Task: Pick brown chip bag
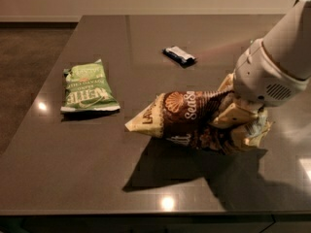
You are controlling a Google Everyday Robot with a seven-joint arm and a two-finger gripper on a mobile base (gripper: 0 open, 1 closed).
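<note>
Hand (241, 119) at right edge of worktop (141, 33), clenched on the right end of the brown chip bag (187, 115). Bag hangs sideways, lifted clear of the worktop, shadow below. Legible: shell logo, "Sea S…" in white script, "LA…" on cream end. Green bag (87, 87) flat at left, reads "KETTLE" upside down. Small dark packet (179, 55) behind, text unreadable.

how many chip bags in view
2: the green chip bag lies flat at left; the brown chip bag is right of centre, its right end clamped in the gripper. None seems hidden.
</note>
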